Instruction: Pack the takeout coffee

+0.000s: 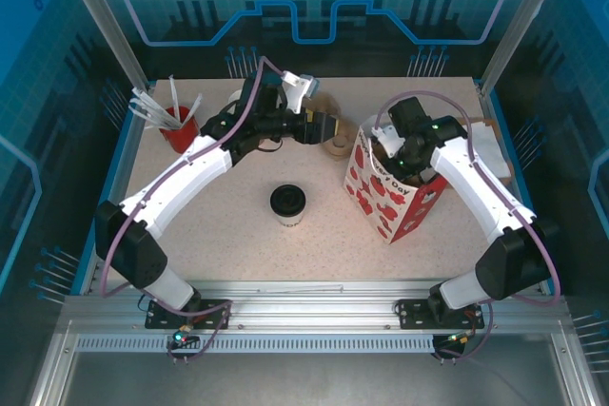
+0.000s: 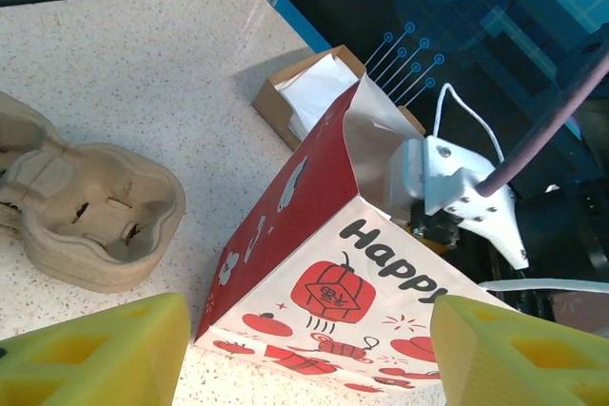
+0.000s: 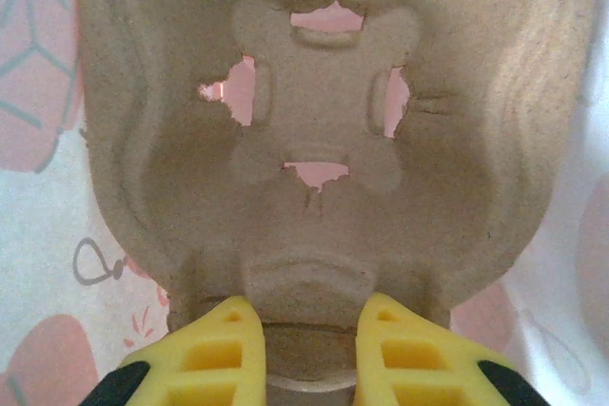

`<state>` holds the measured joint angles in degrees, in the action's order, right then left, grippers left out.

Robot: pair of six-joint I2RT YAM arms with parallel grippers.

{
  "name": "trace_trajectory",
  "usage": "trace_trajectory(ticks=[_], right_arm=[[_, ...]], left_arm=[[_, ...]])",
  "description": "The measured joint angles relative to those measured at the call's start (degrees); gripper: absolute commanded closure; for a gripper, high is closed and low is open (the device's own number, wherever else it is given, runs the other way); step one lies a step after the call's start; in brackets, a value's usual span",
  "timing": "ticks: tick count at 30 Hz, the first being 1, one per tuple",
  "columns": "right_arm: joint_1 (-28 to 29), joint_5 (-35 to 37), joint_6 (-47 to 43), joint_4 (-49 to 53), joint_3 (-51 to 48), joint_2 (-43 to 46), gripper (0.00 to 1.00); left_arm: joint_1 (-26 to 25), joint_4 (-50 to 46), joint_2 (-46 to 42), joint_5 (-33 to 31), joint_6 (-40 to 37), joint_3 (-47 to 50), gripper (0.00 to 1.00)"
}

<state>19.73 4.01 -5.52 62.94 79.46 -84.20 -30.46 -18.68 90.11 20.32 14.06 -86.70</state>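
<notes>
From above, the right arm [image 1: 476, 187] covers the open top of the tall red and white paper bag [image 1: 376, 199], so we cannot see inside. The right claw [image 3: 304, 354] is down in there. Its own camera shows its yellow fingers [image 3: 205, 358] squeezed tight on the edge of a brown pulp cup tray [image 3: 324, 140], with pink bag wall showing through the holes. That tray's far end is cut off.

The left claw [image 2: 304, 354] is spread wide apart and holds nothing. We see just its yellow tips at the bottom corners. It hangs above the speckled table [image 1: 238, 235], left of the bag, near a second brown pulp tray [image 2: 95, 216] lying there. Its camera also shows a brown cardboard box with white paper [image 2: 309, 92] behind the bag.

The small pale paper cup with a round black lid [image 1: 287, 204] stands alone mid-table, left of the bag, well apart from both claws.
</notes>
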Motion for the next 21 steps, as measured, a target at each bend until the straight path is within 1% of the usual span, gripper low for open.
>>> trace_trajectory(ticks=[4, 12, 21], right_arm=[[1.44, 1.68, 0.63, 0.42, 0.55, 0.09, 0.82], [2.75, 4.85, 1.46, 2.43, 5.18, 0.31, 0.82], [4.76, 7.82, 2.6, 3.52, 5.4, 0.31, 0.81]], left_arm=[[0.2, 0.81, -1.36, -0.26, 0.02, 0.76, 0.3], [0.31, 1.25, -1.6, -1.05, 0.02, 2.12, 0.3], [0.35, 1.22, -1.62, -1.29, 0.0, 2.58, 0.3]])
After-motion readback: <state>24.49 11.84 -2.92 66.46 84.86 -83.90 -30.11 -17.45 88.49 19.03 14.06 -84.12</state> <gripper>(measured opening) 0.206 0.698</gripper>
